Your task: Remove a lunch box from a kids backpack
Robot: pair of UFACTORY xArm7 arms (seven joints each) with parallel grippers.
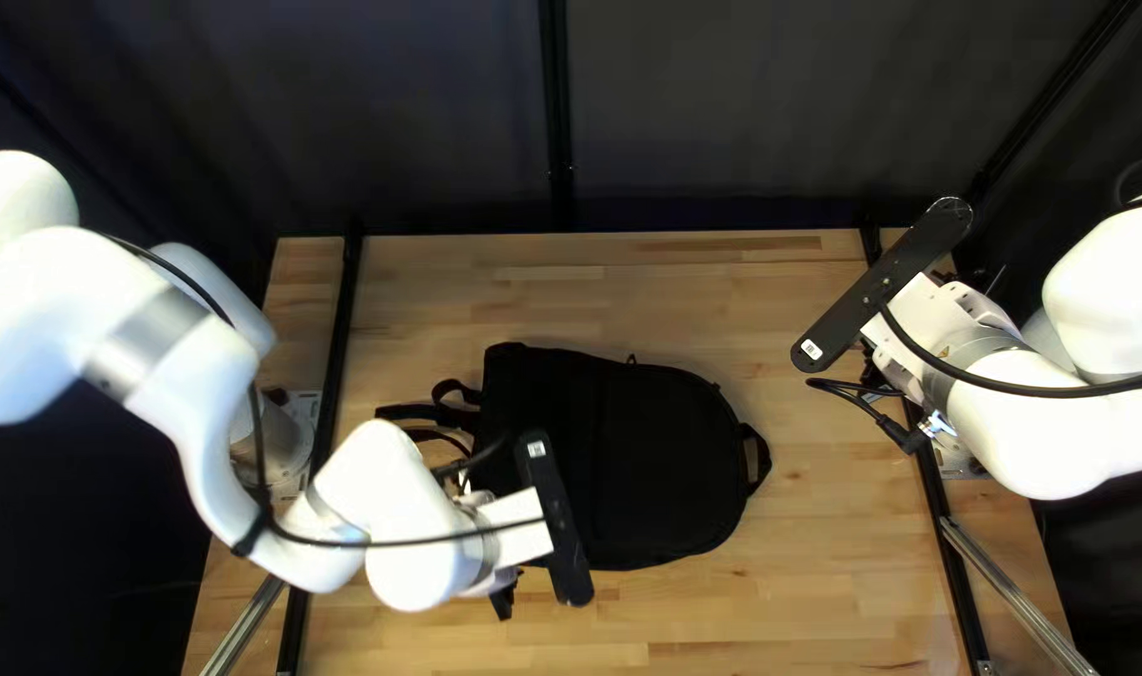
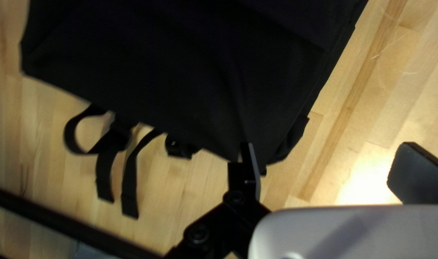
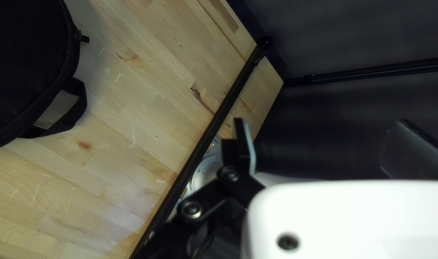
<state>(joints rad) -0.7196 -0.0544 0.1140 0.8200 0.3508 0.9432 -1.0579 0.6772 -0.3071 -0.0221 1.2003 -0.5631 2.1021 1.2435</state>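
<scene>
A black backpack [image 1: 646,463] lies flat on the table, its top handle to the right in the top left view. My left gripper [image 1: 508,601] is at the backpack's strap end, near its lower corner. In the left wrist view my left gripper [image 2: 334,168] stands open, one finger over the corner of the backpack [image 2: 180,72], the other over bare wood. My right gripper [image 1: 865,376] is raised off to the right of the backpack; the right wrist view shows this gripper [image 3: 329,148] open, with nothing between its fingers. No lunch box shows.
Loose straps [image 2: 111,163] trail from the backpack toward my left arm's base. Black rails [image 3: 207,136] run along both sides of the wooden table [image 1: 771,614]. A dark curtain [image 1: 721,113] hangs behind the far edge.
</scene>
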